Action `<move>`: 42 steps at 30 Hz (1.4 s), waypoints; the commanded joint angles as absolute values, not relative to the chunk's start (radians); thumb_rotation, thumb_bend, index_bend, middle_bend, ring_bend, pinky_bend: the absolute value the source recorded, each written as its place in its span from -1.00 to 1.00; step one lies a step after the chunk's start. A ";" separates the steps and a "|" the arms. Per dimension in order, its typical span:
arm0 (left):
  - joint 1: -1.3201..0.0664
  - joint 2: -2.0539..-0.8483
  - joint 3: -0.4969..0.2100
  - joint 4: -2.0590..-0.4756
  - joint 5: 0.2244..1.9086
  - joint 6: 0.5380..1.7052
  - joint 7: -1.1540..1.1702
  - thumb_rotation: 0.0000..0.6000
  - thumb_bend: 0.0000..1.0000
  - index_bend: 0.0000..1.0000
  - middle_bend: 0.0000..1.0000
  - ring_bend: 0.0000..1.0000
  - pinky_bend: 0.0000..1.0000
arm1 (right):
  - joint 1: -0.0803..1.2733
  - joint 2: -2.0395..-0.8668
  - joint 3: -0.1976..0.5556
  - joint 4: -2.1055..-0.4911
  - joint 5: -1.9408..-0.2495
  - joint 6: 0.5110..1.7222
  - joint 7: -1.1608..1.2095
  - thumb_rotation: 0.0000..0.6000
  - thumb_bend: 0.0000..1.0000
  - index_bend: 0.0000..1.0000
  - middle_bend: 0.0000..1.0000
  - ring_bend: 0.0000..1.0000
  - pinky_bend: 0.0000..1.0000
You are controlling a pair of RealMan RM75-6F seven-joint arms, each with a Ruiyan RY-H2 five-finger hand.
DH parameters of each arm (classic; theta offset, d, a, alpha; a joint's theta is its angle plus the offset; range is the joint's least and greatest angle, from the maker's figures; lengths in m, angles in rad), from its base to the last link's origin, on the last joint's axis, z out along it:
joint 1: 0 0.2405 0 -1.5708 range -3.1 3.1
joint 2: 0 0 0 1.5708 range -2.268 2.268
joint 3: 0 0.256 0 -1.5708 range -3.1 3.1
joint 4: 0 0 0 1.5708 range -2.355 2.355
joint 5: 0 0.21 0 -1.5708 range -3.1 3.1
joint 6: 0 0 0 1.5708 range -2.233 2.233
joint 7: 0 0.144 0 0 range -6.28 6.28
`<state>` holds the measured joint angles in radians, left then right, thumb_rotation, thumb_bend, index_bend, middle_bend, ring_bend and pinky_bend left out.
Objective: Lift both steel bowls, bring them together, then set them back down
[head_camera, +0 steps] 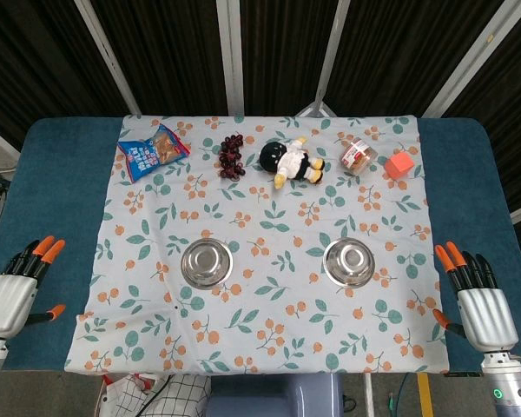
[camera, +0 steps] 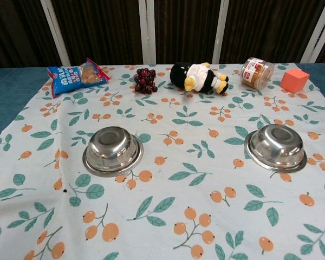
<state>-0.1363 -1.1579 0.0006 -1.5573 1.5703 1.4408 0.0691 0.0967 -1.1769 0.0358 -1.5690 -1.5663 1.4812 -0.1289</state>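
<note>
The left hand (head_camera: 13, 291) hovered at the near left of the desk (head_camera: 56, 165), over the blue surface just off the edge of the floral cloth (head_camera: 269, 217); its fingers pointed away from the robot, held close together and roughly straight, and it gripped nothing. The right hand (head_camera: 478, 300) mirrored it at the near right, also off the cloth, fingers extended toward the far side and empty, its back facing up; how widely the fingers were parted was hard to judge from above, as they looked nearly side by side. Neither hand showed in the chest view. The left steel bowl (head_camera: 206, 263) sat upside down on the cloth, left of centre and toward the near side, and the right steel bowl (head_camera: 348, 262) sat upside down level with it, right of centre, the two well apart with bare cloth between them. Each bowl stood well inside the cloth's side edges, with open cloth between it and the hand on its side. Along the far edge lay a snack bag (head_camera: 153, 152), a bunch of dark grapes (head_camera: 232, 156), a plush toy (head_camera: 291, 162) on its side, a jar (head_camera: 358, 156) tipped over, and an orange block (head_camera: 399, 164).
</note>
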 commanded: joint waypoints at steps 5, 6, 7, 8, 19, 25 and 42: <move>-0.140 -1.163 0.000 -1.557 1.569 1.436 0.072 1.00 -0.83 -1.00 -1.00 -1.00 -0.70 | 0.101 -1.178 0.037 -1.571 -1.561 1.472 -0.129 1.00 -0.51 -1.00 -1.00 -1.00 -0.86; -0.144 -1.166 -0.002 -1.556 1.571 1.434 0.073 1.00 -0.83 -1.00 -1.00 -1.00 -0.70 | 0.101 -1.178 0.037 -1.571 -1.560 1.471 -0.130 1.00 -0.51 -1.00 -1.00 -1.00 -0.86; -0.149 -1.171 -0.004 -1.552 1.576 1.432 0.074 1.00 -0.83 -1.00 -1.00 -1.00 -0.70 | 0.101 -1.177 0.036 -1.572 -1.561 1.470 -0.131 1.00 -0.51 -1.00 -1.00 -1.00 -0.86; -0.156 -1.178 -0.007 -1.549 1.580 1.428 0.073 1.00 -0.83 -1.00 -1.00 -1.00 -0.70 | 0.101 -1.176 0.035 -1.573 -1.560 1.469 -0.130 1.00 -0.51 -1.00 -1.00 -1.00 -0.86; -0.363 -1.275 -0.113 -1.627 1.458 1.147 0.240 1.00 -0.83 -1.00 -1.00 -1.00 -0.70 | 0.108 -1.159 0.048 -1.574 -1.556 1.469 -0.077 1.00 -0.51 -1.00 -1.00 -1.00 -0.86; -0.465 -1.352 -0.150 -1.640 1.358 1.010 0.385 1.00 -0.83 -1.00 -1.00 -1.00 -0.70 | 0.112 -1.140 0.074 -1.551 -1.510 1.457 0.005 1.00 -0.51 -1.00 -1.00 -1.00 -0.86; -0.659 -1.565 -0.190 -1.499 1.120 0.863 0.605 1.00 -0.87 -1.00 -0.98 -1.00 -0.70 | 0.132 -1.128 0.100 -1.521 -1.439 1.399 0.067 1.00 -0.51 -1.00 -1.00 -1.00 -0.86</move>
